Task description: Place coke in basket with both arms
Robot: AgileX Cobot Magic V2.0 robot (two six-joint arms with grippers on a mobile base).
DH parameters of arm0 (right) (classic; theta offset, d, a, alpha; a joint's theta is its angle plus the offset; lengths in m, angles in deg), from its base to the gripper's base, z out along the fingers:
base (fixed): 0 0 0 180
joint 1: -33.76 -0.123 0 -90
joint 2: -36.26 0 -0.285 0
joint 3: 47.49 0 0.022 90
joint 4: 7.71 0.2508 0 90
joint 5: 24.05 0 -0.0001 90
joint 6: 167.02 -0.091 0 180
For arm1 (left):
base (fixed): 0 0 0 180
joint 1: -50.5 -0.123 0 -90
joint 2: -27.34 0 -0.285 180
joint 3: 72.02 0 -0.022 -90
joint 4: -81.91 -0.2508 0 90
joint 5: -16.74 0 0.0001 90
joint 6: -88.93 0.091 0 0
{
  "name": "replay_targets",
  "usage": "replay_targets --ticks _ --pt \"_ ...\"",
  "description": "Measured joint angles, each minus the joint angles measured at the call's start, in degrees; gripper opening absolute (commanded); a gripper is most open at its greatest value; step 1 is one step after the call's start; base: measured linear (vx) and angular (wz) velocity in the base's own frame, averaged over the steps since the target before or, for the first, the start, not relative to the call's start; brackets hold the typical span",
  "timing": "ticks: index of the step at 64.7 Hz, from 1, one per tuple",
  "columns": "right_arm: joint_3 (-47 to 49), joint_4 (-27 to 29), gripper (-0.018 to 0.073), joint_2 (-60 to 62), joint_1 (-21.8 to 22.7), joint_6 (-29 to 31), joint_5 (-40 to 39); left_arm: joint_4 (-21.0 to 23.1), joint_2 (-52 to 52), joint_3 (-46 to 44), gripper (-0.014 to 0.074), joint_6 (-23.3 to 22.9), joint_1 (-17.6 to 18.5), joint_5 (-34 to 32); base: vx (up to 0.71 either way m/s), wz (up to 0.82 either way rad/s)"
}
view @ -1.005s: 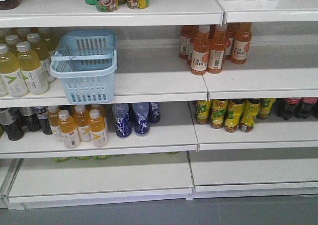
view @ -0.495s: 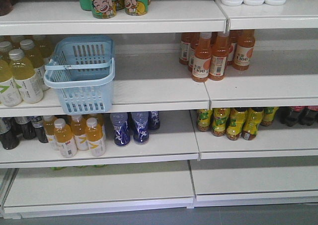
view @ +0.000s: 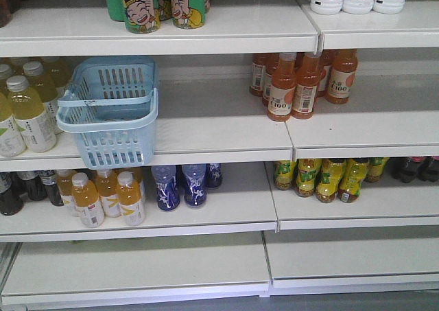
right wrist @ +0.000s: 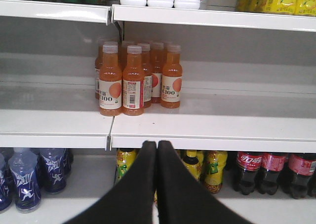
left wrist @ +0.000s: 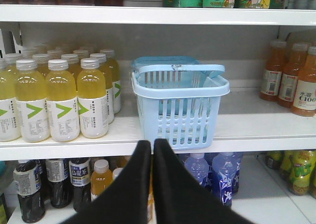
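Sitting at nine o'clock on the white shelf, the light blue slotted plastic basket is gaping upward for loading; black left gripper and black right gripper are pinching together, empty. Coke is showing.

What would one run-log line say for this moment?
basket: on shelf, by yellow bottles | coke: in view | left gripper: shut, empty | right gripper: shut, empty

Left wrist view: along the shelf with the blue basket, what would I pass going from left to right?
First the yellow bottles → basket → orange bottles.
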Motion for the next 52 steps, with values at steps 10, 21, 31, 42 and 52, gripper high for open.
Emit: replay_targets --ticks 10,21,31,42,52 --pt "0.0 0.0 -0.0009 0.0 0.0 0.0 0.0 0.0 0.0 0.0 -0.0008 0.0 0.0 0.0 0.04 0.0" --pt "0.0 0.0 -0.0009 0.0 0.0 0.0 0.0 0.0 0.0 0.0 -0.0008 0.0 0.0 0.0 0.03 0.01" --pt "0.0 0.0 -0.0009 0.0 0.0 0.0 0.0 0.0 0.0 0.0 -0.0008 0.0 0.0 0.0 0.03 0.02" --pt "0.0 0.0 -0.0009 0.0 0.0 0.0 0.0 0.0 0.0 0.0 -0.0008 0.0 0.0 0.0 0.02 0.02" --pt "0.0 0.0 -0.0009 0.0 0.0 0.0 0.0 0.0 0.0 0.0 -0.0008 0.0 0.0 0.0 0.01 0.01"
